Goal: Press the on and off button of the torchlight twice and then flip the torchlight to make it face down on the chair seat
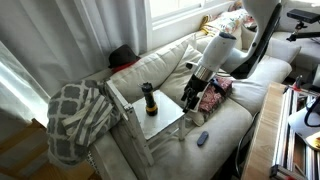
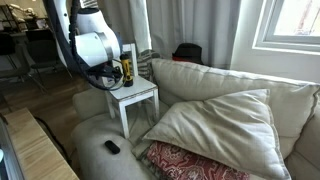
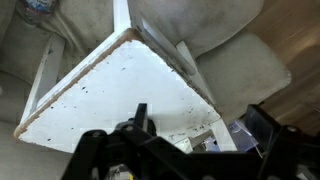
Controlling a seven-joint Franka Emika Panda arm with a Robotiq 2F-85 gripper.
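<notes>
The torchlight [image 1: 148,98] stands upright on the pale chair seat [image 1: 165,120], near its back edge. It is a short dark cylinder with a yellowish band, and it shows in both exterior views [image 2: 127,70]. The chair seat also shows in both exterior views [image 2: 138,93]. My gripper [image 1: 192,96] hangs over the seat's edge on the sofa side, a short way from the torchlight and not touching it. In the wrist view my gripper [image 3: 200,118] is open and empty above a corner of the seat [image 3: 110,85]. The torchlight is partly visible there.
The chair stands on a cream sofa [image 1: 240,100]. A grey plaid blanket [image 1: 78,115] hangs over the sofa's arm. A small dark remote-like object [image 1: 203,138] lies on the sofa cushion. A red patterned cushion [image 2: 190,162] and a large cream pillow [image 2: 220,120] lie nearby.
</notes>
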